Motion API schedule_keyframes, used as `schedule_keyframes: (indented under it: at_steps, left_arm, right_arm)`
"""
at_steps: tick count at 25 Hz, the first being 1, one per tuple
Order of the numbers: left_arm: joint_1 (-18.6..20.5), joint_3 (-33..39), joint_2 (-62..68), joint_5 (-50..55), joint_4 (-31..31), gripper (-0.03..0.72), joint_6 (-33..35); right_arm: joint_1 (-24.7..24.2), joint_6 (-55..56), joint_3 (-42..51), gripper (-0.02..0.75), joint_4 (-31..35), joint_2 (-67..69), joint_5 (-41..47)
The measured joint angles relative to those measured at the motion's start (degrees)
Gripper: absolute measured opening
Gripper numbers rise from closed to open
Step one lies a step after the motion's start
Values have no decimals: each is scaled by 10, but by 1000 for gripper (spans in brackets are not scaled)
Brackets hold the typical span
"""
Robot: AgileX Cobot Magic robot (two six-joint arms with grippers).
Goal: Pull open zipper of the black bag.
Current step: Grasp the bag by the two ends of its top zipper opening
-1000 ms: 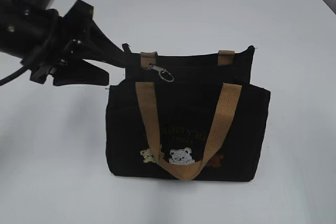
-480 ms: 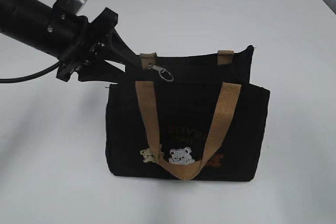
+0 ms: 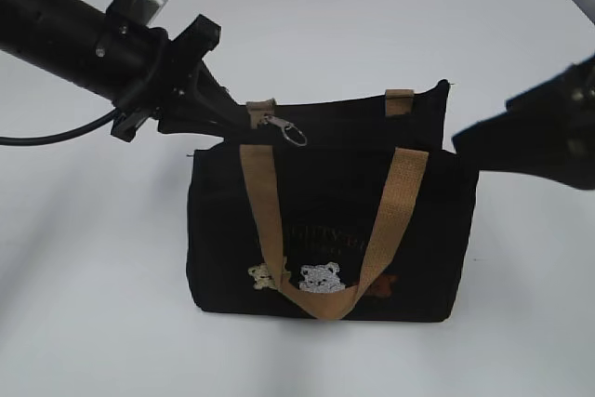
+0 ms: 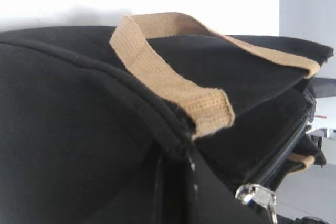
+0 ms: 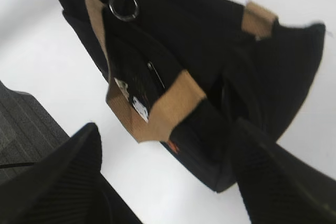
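Your left gripper [image 3: 221, 104] is clamped on the black bag [image 3: 325, 230] at its upper-left corner. Your right gripper [image 5: 163, 177] hangs spread wide at frame right. The zipper [image 3: 284, 127] pull sits left.

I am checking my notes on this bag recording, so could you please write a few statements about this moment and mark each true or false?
1. The left pincer is at the black bag top left corner. True.
2. The zipper pull's oval ring is held in the right pincer. False: the ring hangs free near the left end of the top edge, and the right pincer stands open away from it.
3. The bag stands upright on the white table. True.
4. The front tan handle is raised above the bag. False: it hangs down over the front panel, towards the embroidered bears.
5. The right pincer's jaws are shut. False: they are spread wide.
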Motion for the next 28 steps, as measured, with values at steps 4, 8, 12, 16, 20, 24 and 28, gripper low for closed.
schedule_keyframes:
  at_steps: [4, 8, 12, 16, 20, 24, 28]
  left_arm:
    - [0, -10, -1, 21, 7, 17, 0]
    - [0, -11, -17, 35, 9, 17, 0]
    - [-1, -11, -36, 40, 17, 16, 0]
    - [-1, -11, -40, 44, 18, 15, 0]
    - [-1, -11, -40, 47, 18, 15, 0]
    - [-1, -11, -40, 49, 18, 15, 0]
    - [-1, -11, -40, 49, 18, 15, 0]
  right_arm:
    - [53, -41, -65, 588, 3, 63, -4]
    - [106, -82, -114, 547, 3, 123, -7]
    - [149, -118, -143, 501, -11, 175, -17]
    - [183, -131, -154, 491, -31, 214, -35]
    - [211, -139, -155, 487, -55, 238, -53]
    - [217, -141, -155, 485, -77, 245, -96]
    - [217, -141, -155, 445, -100, 245, -131]
